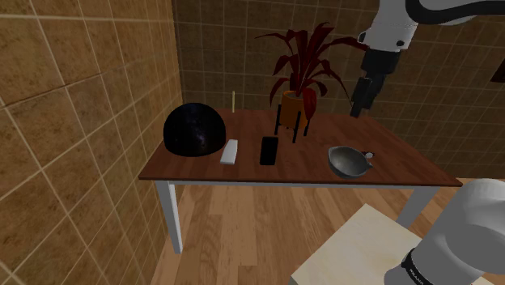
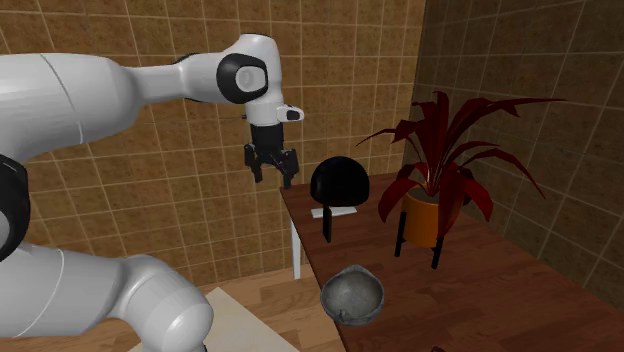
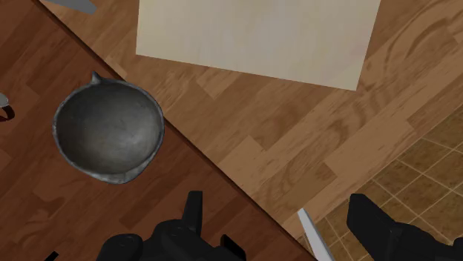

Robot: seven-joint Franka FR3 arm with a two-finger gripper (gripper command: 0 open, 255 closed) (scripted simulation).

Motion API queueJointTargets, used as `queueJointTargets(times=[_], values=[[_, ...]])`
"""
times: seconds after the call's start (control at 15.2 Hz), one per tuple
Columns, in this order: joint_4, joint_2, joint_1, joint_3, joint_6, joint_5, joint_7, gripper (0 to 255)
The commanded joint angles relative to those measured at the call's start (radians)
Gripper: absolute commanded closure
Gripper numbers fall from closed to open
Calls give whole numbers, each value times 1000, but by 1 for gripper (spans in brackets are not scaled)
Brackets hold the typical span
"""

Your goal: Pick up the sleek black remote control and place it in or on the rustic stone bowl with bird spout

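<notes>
Black and slim, the remote control [image 1: 269, 151] stands upright on its end on the brown wooden tabletop [image 1: 398, 164]. It is well below your end effector [image 1: 357, 109] and well apart from it, farther off than the bowl. Your end effector hangs in the air above the tabletop's edge on the side of the stand [image 3: 252, 33]. Its fingers [image 3: 194, 211] are spread wide with nothing between them. In the wrist view you see the wooden floor [image 3: 297, 126] beyond that edge.

The grey stone bowl [image 1: 350, 161] sits upright on the tabletop, below the end effector and a little to one side, nearer to it than the remote control. On the remote control's far side from the end effector lies a white bar [image 1: 230, 151], and past that a black dome [image 1: 194, 130]. A red-leaved plant [image 1: 303, 48] in an orange pot [image 1: 292, 105] stands on a dark frame near the remote control.
</notes>
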State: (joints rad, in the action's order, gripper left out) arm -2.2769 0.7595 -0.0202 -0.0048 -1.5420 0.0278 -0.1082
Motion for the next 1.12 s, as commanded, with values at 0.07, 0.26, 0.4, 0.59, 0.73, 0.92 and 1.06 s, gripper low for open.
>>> queueJointTargets(times=[0.07, 0.26, 0.4, 0.59, 0.73, 0.92, 1.06], values=[[-4, -26, 3, 8, -30, -5, 20, 0], [-7, -111, 11, 31, -118, -18, 79, 0], [-1, -172, 17, 45, -175, -25, 117, 0], [18, -270, 26, 64, -254, -30, 174, 0], [38, -338, 32, 76, -303, -31, 212, 0], [79, -445, 41, 91, -370, -27, 268, 0], [113, -518, 46, 98, -409, -23, 305, 0]])
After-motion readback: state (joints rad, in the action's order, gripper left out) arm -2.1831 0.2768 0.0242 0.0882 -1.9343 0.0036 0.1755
